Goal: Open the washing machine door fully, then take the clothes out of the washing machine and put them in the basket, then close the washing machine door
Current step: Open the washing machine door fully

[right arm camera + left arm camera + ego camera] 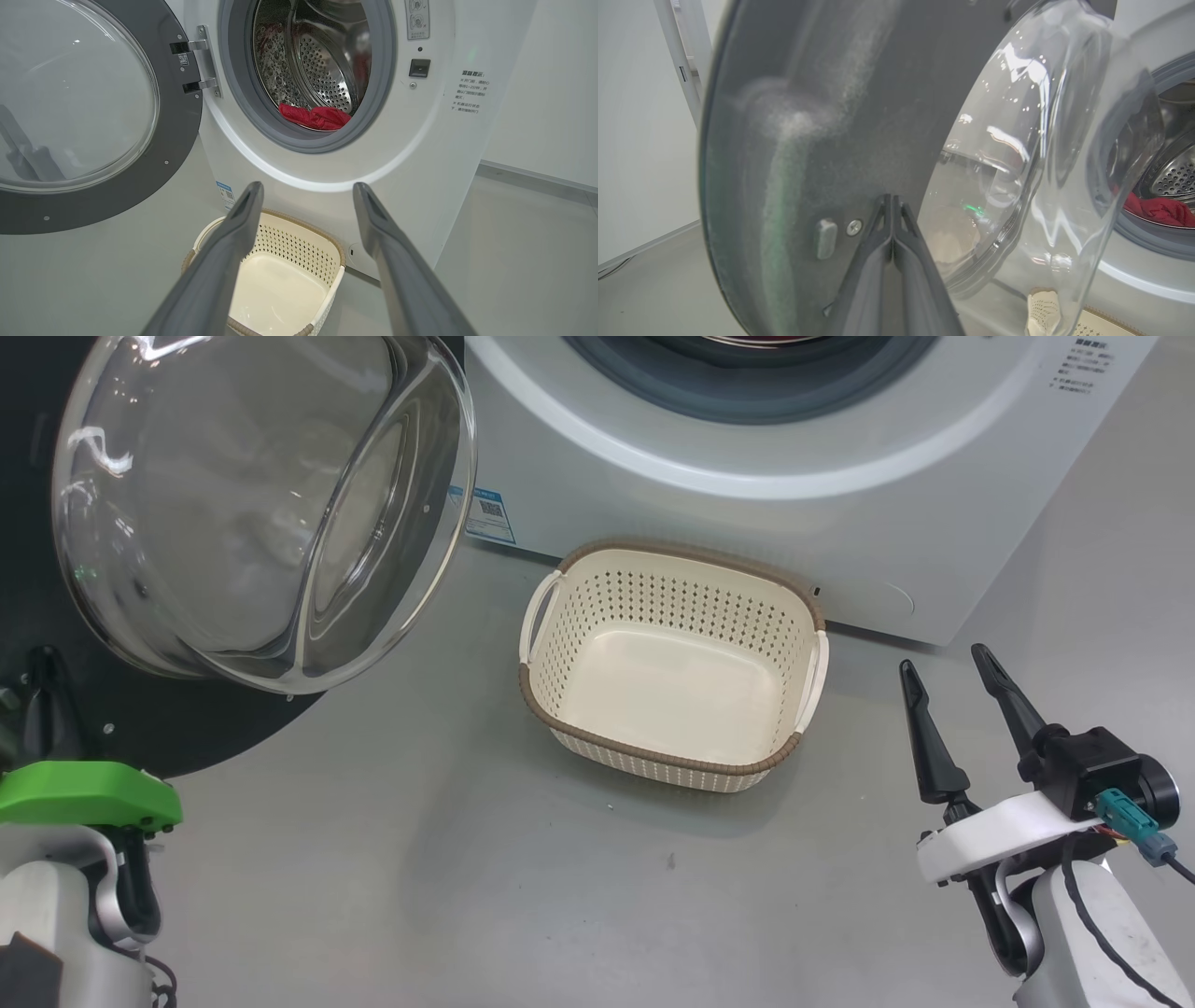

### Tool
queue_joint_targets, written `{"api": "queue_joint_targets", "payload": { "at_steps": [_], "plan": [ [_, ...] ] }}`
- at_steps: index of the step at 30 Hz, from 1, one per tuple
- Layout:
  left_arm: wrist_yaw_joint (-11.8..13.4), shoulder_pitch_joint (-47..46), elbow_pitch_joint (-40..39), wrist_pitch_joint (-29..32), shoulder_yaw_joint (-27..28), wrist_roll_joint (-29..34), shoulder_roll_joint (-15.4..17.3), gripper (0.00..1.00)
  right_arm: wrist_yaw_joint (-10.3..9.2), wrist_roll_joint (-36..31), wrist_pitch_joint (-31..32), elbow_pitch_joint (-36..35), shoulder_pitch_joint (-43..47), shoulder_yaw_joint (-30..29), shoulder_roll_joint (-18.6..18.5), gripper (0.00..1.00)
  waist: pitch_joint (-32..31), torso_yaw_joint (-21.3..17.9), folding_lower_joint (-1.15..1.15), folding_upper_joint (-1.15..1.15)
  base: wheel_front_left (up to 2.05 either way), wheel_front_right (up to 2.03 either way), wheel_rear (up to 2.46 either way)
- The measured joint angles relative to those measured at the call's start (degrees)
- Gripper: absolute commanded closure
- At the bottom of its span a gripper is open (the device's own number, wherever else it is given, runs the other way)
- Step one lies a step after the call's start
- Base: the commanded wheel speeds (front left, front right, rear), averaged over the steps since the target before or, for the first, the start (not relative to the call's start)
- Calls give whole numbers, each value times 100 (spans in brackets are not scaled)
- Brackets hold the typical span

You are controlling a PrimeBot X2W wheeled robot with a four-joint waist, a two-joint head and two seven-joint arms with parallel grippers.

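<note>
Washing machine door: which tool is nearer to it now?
Left. The left tool, shut, has its tips right at the dark rim of the washing machine door. The right tool, open, hangs well apart from it, to the right of the basket.

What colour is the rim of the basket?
Brown, with a woven look, around the cream perforated basket; the head view shows it best.

Right claw (pixel 943 658), lower right of head view: two long black tapered fingers (pixel 929 747), curved white bracket (pixel 1008 826), black block housing (pixel 1088 770), teal plug (pixel 1125 814), black cable (pixel 1074 905), pale grey forearm (pixel 1130 924). Lower left: bright green plastic cover (pixel 89 793), silver-grey forearm (pixel 47 896).
</note>
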Motion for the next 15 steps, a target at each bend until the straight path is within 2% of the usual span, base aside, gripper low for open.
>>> {"api": "queue_joint_targets", "payload": {
  "at_steps": [15],
  "plan": [
    [49, 379, -392, -29, -281, 381, -170, 100, 0, 0, 0, 87, 13, 13, 79, 0, -272, -41, 0, 0, 0, 0, 0]
  ]
}}
